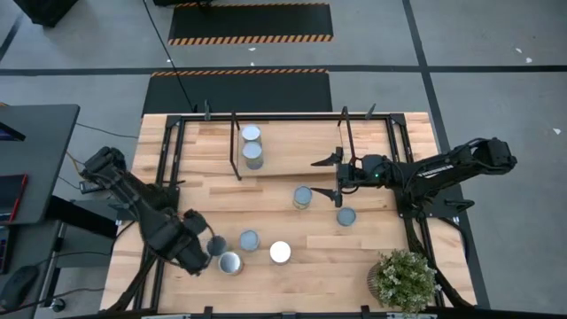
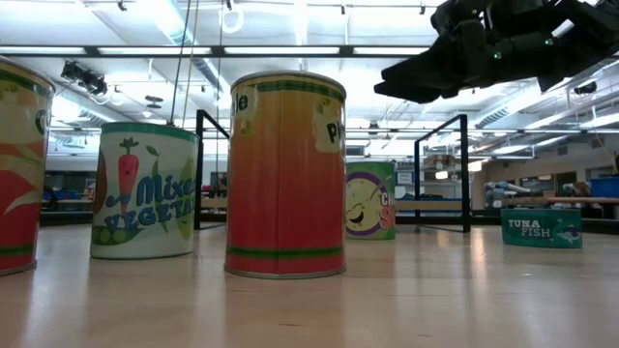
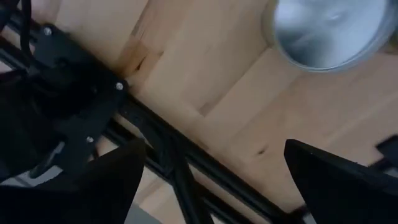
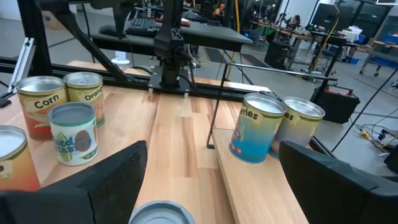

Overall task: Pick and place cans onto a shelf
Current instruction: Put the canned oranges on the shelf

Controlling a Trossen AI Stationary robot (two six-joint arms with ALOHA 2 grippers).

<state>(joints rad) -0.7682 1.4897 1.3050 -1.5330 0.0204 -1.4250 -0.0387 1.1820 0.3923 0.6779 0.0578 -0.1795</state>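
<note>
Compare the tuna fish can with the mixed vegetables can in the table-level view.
The tuna fish can is short, squat and teal; the mixed vegetables can is much taller, with a white label showing a carrot and peas. The tuna can sits farther back on the right, the vegetables can nearer on the left. Both stand upright on the table.

Plant on a wooden desk

A bushy green potted plant sits at the corner of the butcher-block desk; striped black floor mats lie beyond.
</note>
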